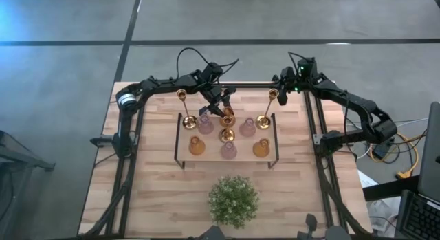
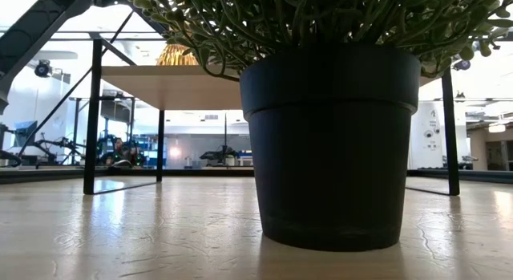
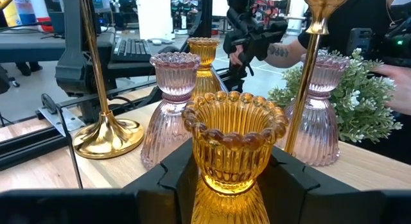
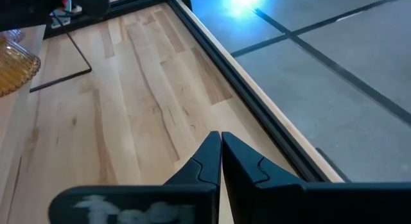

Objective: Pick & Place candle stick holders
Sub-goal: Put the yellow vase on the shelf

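Several candle stick holders stand on a low wooden shelf (image 1: pixel 212 159) in the middle of the table. They are three slim brass sticks (image 1: pixel 185 109) (image 1: pixel 268 108), squat pink-lilac glass ones (image 1: pixel 206 126) (image 1: pixel 247 127) (image 1: pixel 228 151), and amber glass ones (image 1: pixel 197 147) (image 1: pixel 260 148) (image 1: pixel 227 135). My left gripper (image 1: pixel 224 111) reaches in from the far left and is open around another amber holder (image 3: pixel 234 144) at the shelf's far middle. My right gripper (image 1: pixel 281 82) (image 4: pixel 220 150) is shut and empty over the table's far right part. My left gripper has the amber holder's narrow neck (image 3: pixel 225 180), just under the beaded cup, between its two open fingers (image 3: pixel 168 176). The fingers come from the table's far side, slanting a little down. The holder stands upright. The gripper hides its foot, so I cannot tell whether it is lifted.
A bushy green plant in a black pot (image 1: pixel 234 199) (image 2: pixel 329 144) stands near the table's front edge. Pink holders (image 3: pixel 170 108) (image 3: pixel 324 115) and brass sticks (image 3: pixel 103 121) (image 3: pixel 308 63) stand close around the one between my left gripper's fingers. A person's arm (image 3: pixel 277 52) shows beyond the table.
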Action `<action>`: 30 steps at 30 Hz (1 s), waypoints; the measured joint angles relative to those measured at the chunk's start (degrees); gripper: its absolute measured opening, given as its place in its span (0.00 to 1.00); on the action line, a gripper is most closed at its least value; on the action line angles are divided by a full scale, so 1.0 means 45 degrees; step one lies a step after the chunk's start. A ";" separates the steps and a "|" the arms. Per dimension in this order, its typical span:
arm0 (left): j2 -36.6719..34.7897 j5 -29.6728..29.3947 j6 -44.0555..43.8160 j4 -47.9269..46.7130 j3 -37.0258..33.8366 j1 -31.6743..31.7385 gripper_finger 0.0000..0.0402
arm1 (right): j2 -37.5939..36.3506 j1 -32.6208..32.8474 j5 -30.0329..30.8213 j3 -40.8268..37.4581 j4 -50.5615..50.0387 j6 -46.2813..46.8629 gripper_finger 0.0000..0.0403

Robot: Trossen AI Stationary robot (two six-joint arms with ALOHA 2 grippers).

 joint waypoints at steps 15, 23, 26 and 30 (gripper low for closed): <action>0.0000 -0.0976 -0.0588 -0.0073 -0.0005 0.0010 0.62 | 0.0000 0.0001 0.0000 0.0000 0.0137 0.0037 0.02; 0.0000 -0.0860 -0.0564 -0.0049 -0.0005 0.0005 0.64 | 0.0000 0.0000 -0.0005 0.0000 0.0127 0.0037 0.02; 0.0000 -0.0855 -0.0579 -0.0049 0.0000 0.0010 0.64 | 0.0000 0.0000 0.0000 0.0000 0.0127 0.0037 0.02; 0.0000 -0.0833 -0.0583 -0.0010 0.0000 0.0005 0.64 | 0.0000 0.0002 -0.0001 0.0000 0.0122 0.0037 0.02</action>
